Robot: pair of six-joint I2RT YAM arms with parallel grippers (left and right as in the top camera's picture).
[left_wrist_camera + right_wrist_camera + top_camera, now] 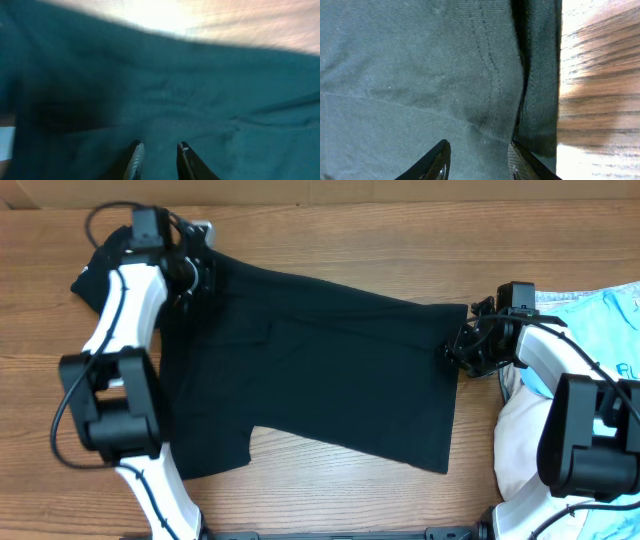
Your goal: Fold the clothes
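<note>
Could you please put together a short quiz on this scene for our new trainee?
1. True or false: the black fabric shirt lies spread out on the wooden table.
2. Which garment lies at the table's right edge, beside the right arm?
A. a light blue printed T-shirt
B. a red towel
C. a yellow sock
3. Fill in: the edge of the shirt nearest that garment is met by the ____ gripper.

Key
1. True.
2. A.
3. Right: the right gripper is at that edge.
</note>
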